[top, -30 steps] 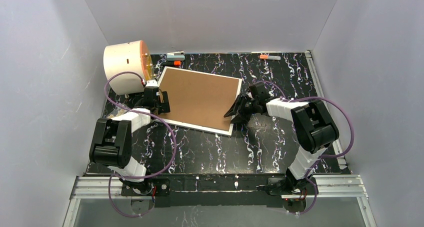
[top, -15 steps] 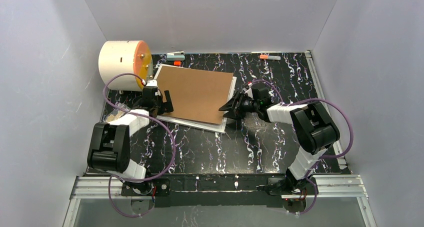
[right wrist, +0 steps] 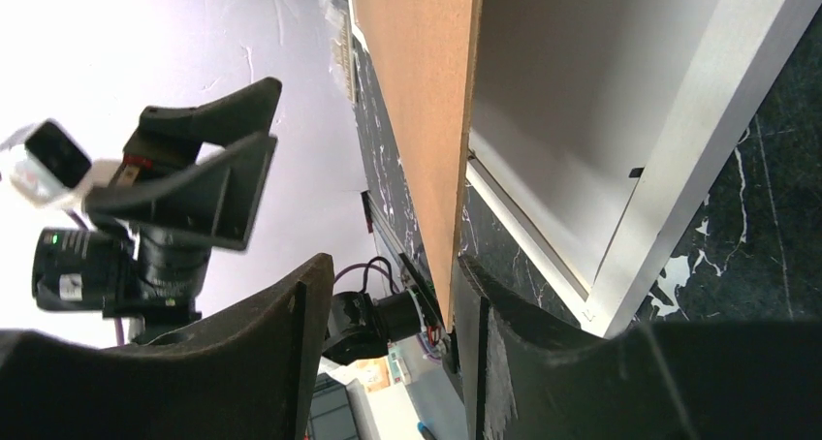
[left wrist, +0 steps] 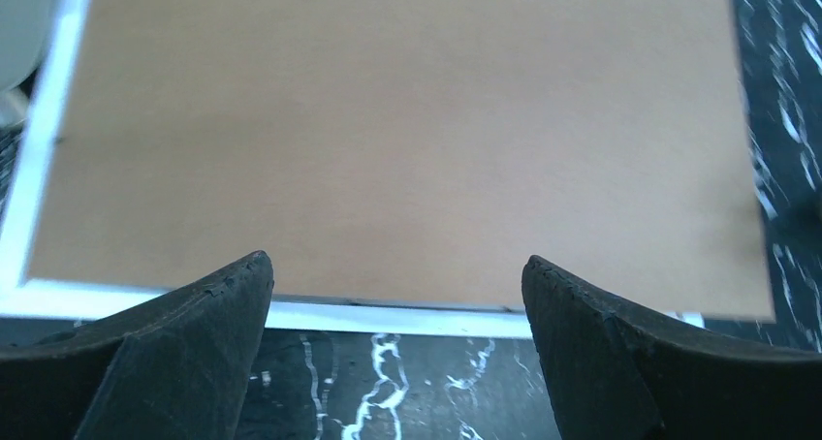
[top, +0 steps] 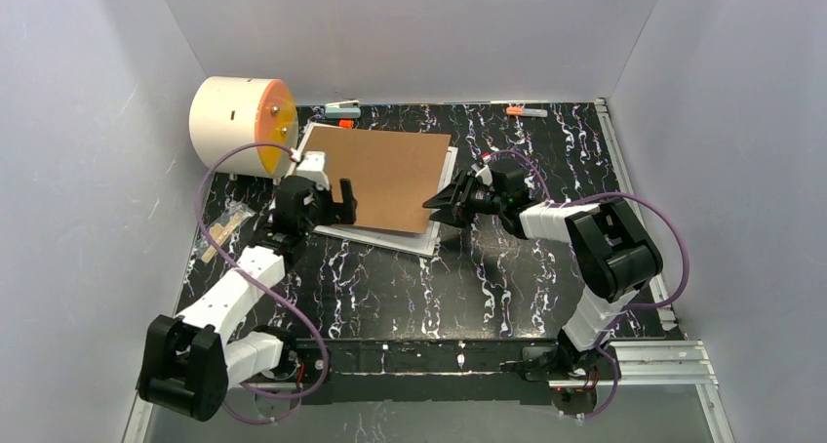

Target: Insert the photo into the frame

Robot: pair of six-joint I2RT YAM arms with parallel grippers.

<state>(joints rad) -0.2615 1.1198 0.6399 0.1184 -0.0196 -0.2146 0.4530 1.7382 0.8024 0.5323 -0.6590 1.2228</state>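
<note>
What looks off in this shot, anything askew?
The brown board isn't seated: its right edge is tilted up off the white frame, propped on one finger of the right gripper, whose jaws straddle it without clamping. It also sits skewed, white rim showing at left and near. Left gripper hangs open, touching nothing.

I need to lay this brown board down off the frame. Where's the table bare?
The table is barest in the near middle, this side of the frame. Also bare: the far right, past the right gripper, short of the marker. The left is crowded: drum, left gripper, stick packet.
</note>
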